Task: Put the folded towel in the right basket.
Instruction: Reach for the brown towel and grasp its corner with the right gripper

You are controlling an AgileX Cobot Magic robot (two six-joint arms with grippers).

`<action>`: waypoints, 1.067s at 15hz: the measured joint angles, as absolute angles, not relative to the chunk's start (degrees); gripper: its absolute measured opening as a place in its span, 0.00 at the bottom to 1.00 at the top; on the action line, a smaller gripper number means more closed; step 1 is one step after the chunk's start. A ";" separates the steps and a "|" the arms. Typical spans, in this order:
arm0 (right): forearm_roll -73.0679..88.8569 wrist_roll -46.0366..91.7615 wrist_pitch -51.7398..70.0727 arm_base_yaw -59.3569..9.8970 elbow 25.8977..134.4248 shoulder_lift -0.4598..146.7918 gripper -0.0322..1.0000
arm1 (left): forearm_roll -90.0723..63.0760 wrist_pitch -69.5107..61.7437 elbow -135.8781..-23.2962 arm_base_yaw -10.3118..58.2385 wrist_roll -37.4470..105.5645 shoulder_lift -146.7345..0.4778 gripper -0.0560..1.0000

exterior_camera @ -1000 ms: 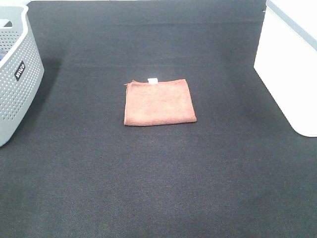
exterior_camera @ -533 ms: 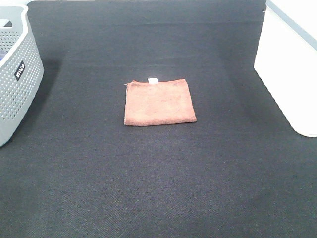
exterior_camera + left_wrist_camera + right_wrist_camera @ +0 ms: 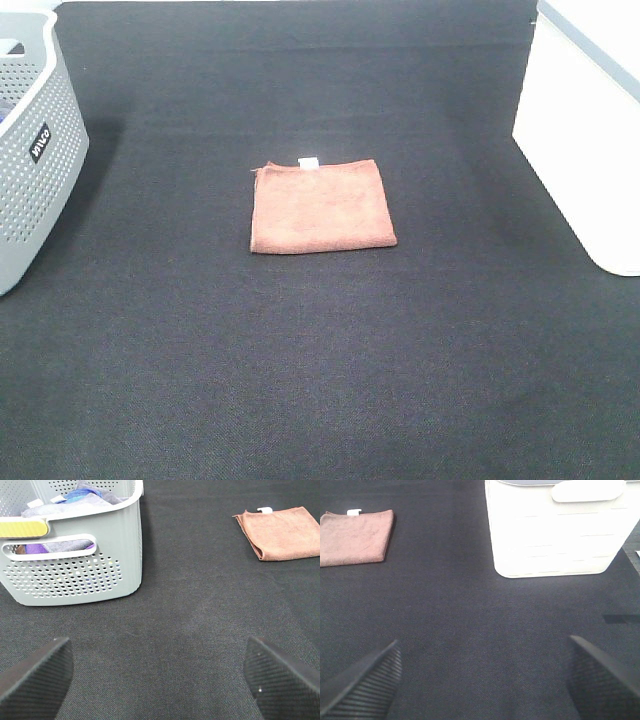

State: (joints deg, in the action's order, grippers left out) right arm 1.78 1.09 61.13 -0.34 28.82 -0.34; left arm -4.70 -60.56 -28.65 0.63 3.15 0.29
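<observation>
A folded brown towel [image 3: 320, 206] with a small white tag lies flat on the black cloth in the middle of the table. It also shows in the left wrist view [image 3: 282, 532] and the right wrist view [image 3: 354, 536]. The white right basket [image 3: 590, 120] stands at the right edge; it fills the far part of the right wrist view [image 3: 555, 527]. My left gripper [image 3: 160, 680] is open and empty, well short of the towel. My right gripper [image 3: 482, 680] is open and empty, in front of the white basket. Neither arm shows in the exterior high view.
A grey perforated basket [image 3: 30, 150] stands at the left edge and holds several cloths, seen in the left wrist view [image 3: 75, 545]. The table is covered with black cloth [image 3: 320, 360].
</observation>
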 joint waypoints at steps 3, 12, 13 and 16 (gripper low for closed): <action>1.78 1.09 61.13 -0.34 28.82 -0.34 0.83 | -4.70 -60.56 -28.65 0.63 3.15 0.29 0.88; 1.78 1.09 61.13 -0.34 28.82 -0.34 0.83 | -4.70 -60.56 -28.65 0.63 3.15 0.29 0.88; 1.78 1.09 61.13 -0.34 28.82 -0.34 0.83 | -4.70 -60.56 -28.65 0.63 3.15 0.29 0.88; 1.78 1.09 61.13 -0.34 28.82 -0.34 0.83 | -4.70 -60.56 -28.65 0.63 3.15 0.29 0.88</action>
